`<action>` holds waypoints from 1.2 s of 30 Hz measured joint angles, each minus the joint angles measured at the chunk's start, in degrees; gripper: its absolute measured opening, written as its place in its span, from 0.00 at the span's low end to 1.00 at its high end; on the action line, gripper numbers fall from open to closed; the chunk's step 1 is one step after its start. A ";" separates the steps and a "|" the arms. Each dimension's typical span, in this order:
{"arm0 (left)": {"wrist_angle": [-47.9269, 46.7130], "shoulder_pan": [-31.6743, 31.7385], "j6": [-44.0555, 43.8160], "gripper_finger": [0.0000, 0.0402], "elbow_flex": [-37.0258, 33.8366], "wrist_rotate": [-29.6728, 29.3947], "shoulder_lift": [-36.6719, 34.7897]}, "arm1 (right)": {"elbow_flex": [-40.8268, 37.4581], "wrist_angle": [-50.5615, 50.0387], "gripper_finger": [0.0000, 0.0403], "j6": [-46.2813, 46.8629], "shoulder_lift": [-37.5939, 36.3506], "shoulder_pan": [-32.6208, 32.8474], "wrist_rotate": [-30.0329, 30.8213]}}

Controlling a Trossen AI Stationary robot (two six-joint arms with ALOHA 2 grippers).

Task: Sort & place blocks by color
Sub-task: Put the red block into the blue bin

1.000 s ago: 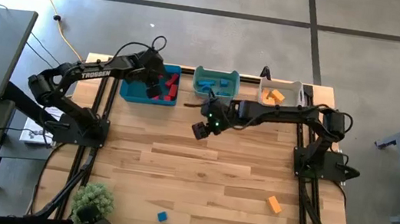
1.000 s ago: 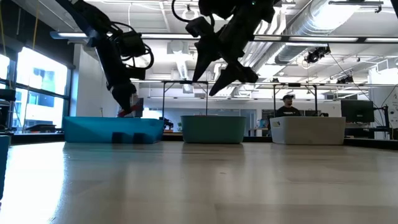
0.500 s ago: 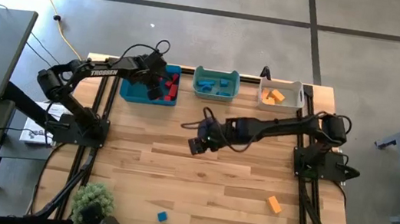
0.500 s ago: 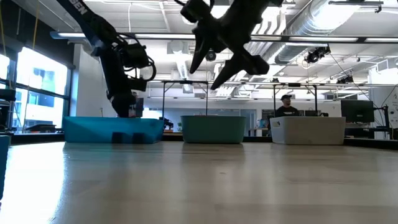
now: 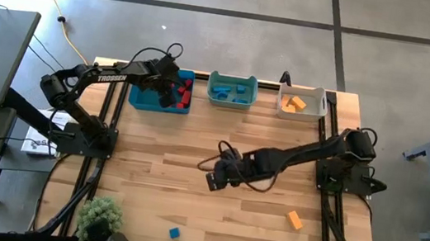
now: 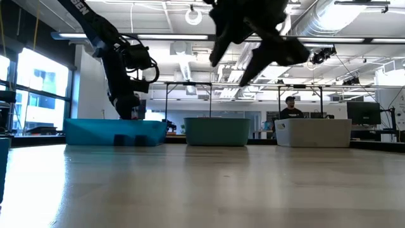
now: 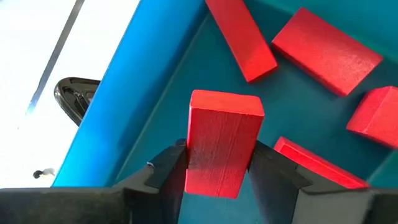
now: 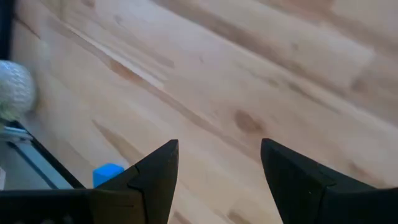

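Standing on end between the left gripper's (image 7: 217,177) jaws, a red block (image 7: 221,142) sits inside the blue bin (image 7: 134,93). Both dark fingers (image 7: 163,177) flank its lower part; whether they press it or stand just clear I cannot tell. Other red blocks (image 7: 326,50) lie loose on the bin floor around it, some flat, some tilted.

High view: left gripper (image 5: 165,91) is over the blue bin (image 5: 141,99) at the far left of the surface (image 5: 189,192), red pieces visible beside it. Teal bin (image 5: 230,100) in the middle holds blue blocks (image 5: 223,92); white-grey bin (image 5: 312,112) to the right holds orange blocks (image 5: 292,103). Two blocks are unsorted on the bare wood: a blue block (image 5: 174,233) near the front edge, an orange block (image 5: 294,220) toward the front right, well apart from each other.

Right gripper (image 5: 216,177) hangs over mid-surface, jaws spread wide, nothing between them. Its wrist view shows bare wood past the two fingers (image 8: 158,177), with the loose blue block (image 8: 109,174) partly behind one of them.

Low view: only the three bins' outer walls show, contents hidden; left gripper (image 6: 126,104) dips behind the blue bin's wall (image 6: 114,132), right gripper (image 6: 243,63) is raised high off the surface. A person (image 6: 292,109) sits in the room behind the white-grey bin (image 6: 313,132).
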 joint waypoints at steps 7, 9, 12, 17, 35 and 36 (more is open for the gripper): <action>-0.38 -0.04 -0.16 0.36 0.00 0.01 0.00 | 0.00 -3.26 0.54 5.59 0.00 4.65 0.00; -0.74 -0.04 -1.10 0.36 0.00 0.02 0.00 | 0.00 -3.48 0.54 6.91 0.00 5.80 0.46; -1.47 -0.03 -1.58 0.36 0.00 0.02 0.00 | 0.00 -4.45 0.54 8.49 0.00 7.58 2.57; -3.63 -0.02 -3.81 0.37 0.00 0.83 0.00 | 0.00 -5.96 0.54 13.08 0.00 10.13 3.11; -3.26 0.02 -5.03 0.36 0.00 0.02 0.00 | 0.00 -10.80 0.54 18.31 0.00 13.72 4.38; -3.26 0.01 -5.09 0.36 0.00 0.06 0.00 | 0.00 -11.15 0.54 18.31 0.00 13.91 4.31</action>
